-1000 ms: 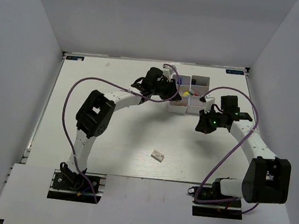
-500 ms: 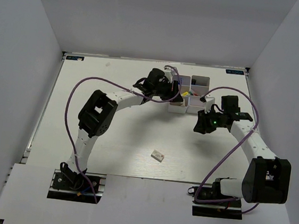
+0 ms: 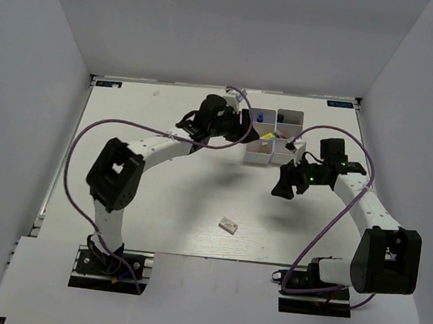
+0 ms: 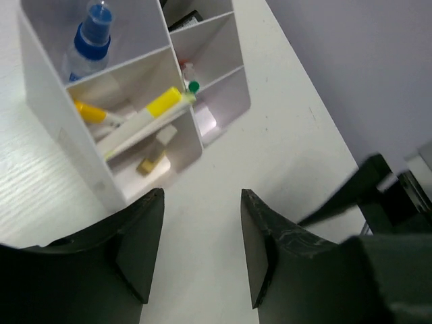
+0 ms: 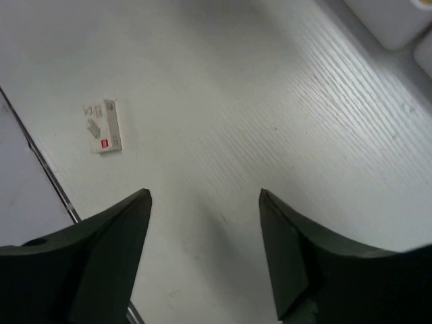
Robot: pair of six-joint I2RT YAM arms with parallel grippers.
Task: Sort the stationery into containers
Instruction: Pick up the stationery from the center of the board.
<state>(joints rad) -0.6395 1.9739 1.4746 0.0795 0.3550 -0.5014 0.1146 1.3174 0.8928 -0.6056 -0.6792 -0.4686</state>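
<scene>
The left end effector (image 4: 202, 250) hangs apart and empty just left of the cluster of white rectangular plastic bins (image 4: 57, 125) at the far side, the right end effector (image 5: 206, 256) is likewise apart and nearer, and a small white eraser block (image 3: 228, 224) lies on the near worktop (image 3: 159, 195).

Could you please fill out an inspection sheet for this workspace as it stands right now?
Surface: white wood-grain table, no spills seen.
Job's things: white bins at the far side hold a blue-capped bottle, a yellow-capped pen and small blocks; one eraser lies loose towards the near edge.
Clutter: nothing seen.
Grippers: left tool open, empty, just short of the bins; right tool open, empty, over bare table.
Cables: purple cables loop along both arms.
Surroundings: plain grey walls on three sides.
</scene>
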